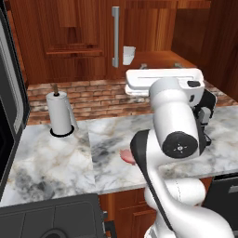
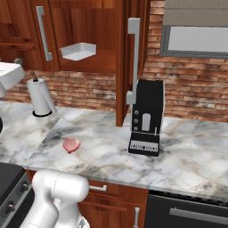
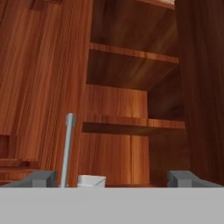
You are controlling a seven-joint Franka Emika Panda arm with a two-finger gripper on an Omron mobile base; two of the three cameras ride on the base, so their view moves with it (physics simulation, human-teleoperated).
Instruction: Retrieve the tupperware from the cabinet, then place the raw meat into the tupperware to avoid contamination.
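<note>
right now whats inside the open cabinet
The cabinet holds the tupperware alone on its bottom shelf. In the hand view the two shelves above look bare. The open door hides the cabinet's right part in the right base view.

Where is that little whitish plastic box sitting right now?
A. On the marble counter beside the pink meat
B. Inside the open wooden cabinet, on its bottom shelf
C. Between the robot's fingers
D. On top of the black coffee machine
B: the tupperware rests on the lowest shelf inside the open cabinet, well above the counter where the raw meat lies.
</note>
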